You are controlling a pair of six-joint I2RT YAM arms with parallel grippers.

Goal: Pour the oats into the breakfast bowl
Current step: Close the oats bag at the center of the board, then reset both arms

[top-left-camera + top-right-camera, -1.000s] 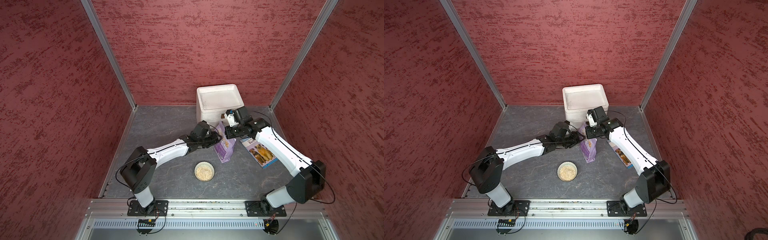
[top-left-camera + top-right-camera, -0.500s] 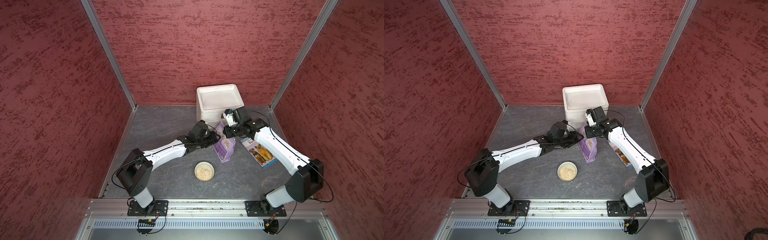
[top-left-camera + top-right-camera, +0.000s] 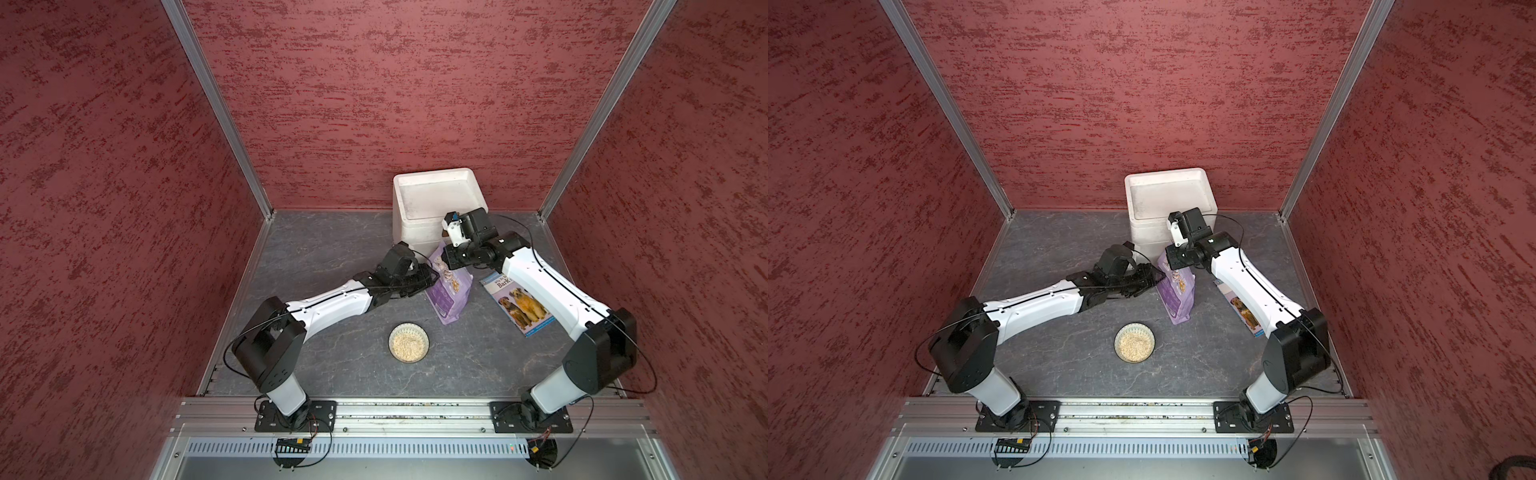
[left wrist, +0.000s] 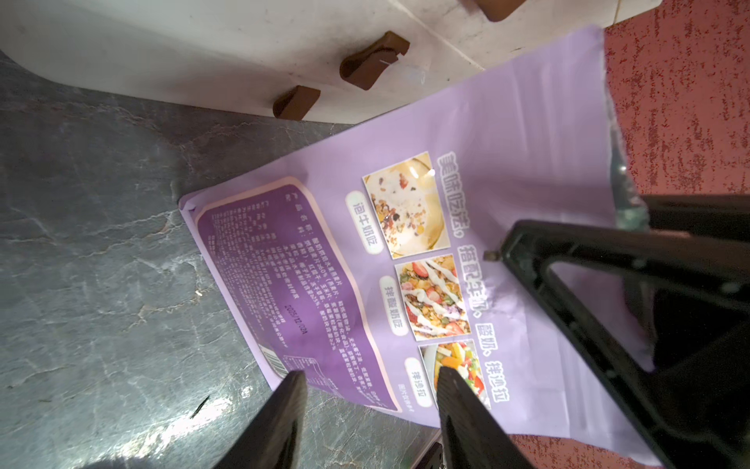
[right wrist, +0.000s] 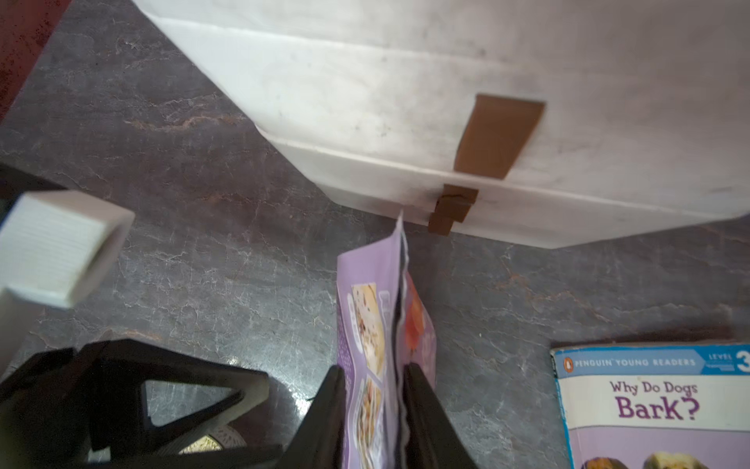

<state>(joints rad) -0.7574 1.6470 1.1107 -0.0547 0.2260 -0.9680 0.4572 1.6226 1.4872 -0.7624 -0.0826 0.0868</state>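
One pouch (image 3: 451, 291), one bowl (image 3: 427, 337), one book (image 3: 528, 312).

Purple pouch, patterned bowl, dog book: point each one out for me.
purple pouch (image 3: 451, 291), in a top view, on the middle of its lavender face.
patterned bowl (image 3: 409, 328), in a top view, on its far inner wall.
dog book (image 3: 521, 306), in a top view, on the cover's dog photo.
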